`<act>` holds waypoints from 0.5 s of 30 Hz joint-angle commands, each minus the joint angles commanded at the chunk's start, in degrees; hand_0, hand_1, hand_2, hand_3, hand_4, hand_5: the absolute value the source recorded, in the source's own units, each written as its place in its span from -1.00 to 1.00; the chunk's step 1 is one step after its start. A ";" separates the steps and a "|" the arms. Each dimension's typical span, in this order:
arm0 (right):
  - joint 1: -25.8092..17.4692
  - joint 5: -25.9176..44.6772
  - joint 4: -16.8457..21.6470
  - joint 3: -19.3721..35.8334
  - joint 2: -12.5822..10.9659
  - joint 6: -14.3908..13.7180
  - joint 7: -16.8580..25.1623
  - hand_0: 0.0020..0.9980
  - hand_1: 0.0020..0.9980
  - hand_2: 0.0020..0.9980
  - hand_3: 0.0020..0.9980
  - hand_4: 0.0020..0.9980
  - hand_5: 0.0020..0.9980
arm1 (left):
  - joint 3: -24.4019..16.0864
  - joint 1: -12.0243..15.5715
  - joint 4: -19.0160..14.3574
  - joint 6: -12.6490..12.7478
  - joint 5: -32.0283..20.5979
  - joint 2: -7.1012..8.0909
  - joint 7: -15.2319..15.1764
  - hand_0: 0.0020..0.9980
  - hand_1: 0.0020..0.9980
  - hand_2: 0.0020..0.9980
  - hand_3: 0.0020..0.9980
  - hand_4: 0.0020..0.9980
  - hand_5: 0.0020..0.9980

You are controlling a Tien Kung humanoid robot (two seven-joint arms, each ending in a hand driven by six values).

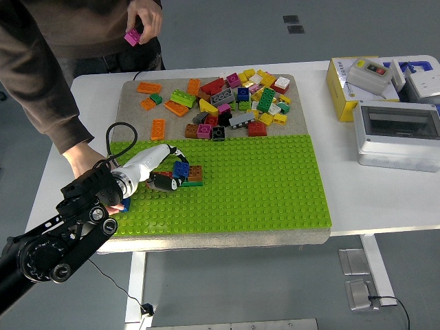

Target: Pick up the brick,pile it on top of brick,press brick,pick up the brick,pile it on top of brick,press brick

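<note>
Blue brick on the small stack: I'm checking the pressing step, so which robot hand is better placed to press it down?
Left, probably. The left hand is already at the blue brick on the green baseplate, fingers beside the stack. The right arm is not in view.
</note>
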 joint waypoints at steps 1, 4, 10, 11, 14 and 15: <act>0.00 -0.01 0.00 -0.01 0.00 0.00 0.00 0.46 0.33 0.29 0.70 0.32 1.00 | -0.07 0.02 0.02 0.02 -0.02 0.02 -0.04 1.00 0.90 0.80 0.11 0.29 -0.73; -0.01 -0.04 0.00 0.01 0.00 0.00 0.00 0.46 0.33 0.29 0.70 0.32 1.00 | -0.31 0.06 0.16 0.03 -0.06 0.07 -0.12 1.00 0.90 0.80 0.11 0.30 -0.72; -0.06 -0.12 0.00 0.07 0.02 0.00 -0.03 0.46 0.33 0.29 0.70 0.32 1.00 | -0.76 0.29 0.40 0.05 -0.24 0.27 -0.29 1.00 0.89 0.80 0.11 0.31 -0.71; -0.07 -0.15 0.00 0.08 0.02 0.00 -0.03 0.46 0.33 0.29 0.70 0.32 1.00 | -0.91 0.36 0.41 0.06 -0.26 0.31 -0.33 1.00 0.89 0.80 0.11 0.31 -0.71; -0.10 -0.11 0.00 0.04 0.02 -0.01 -0.02 0.46 0.33 0.29 0.70 0.32 1.00 | -1.29 0.53 0.44 0.05 -0.38 0.44 -0.41 1.00 0.89 0.80 0.11 0.31 -0.71; -0.11 -0.11 0.00 0.03 0.01 0.00 -0.02 0.46 0.33 0.29 0.70 0.32 1.00 | -1.37 0.59 0.44 0.03 -0.49 0.49 -0.45 1.00 0.89 0.80 0.11 0.31 -0.71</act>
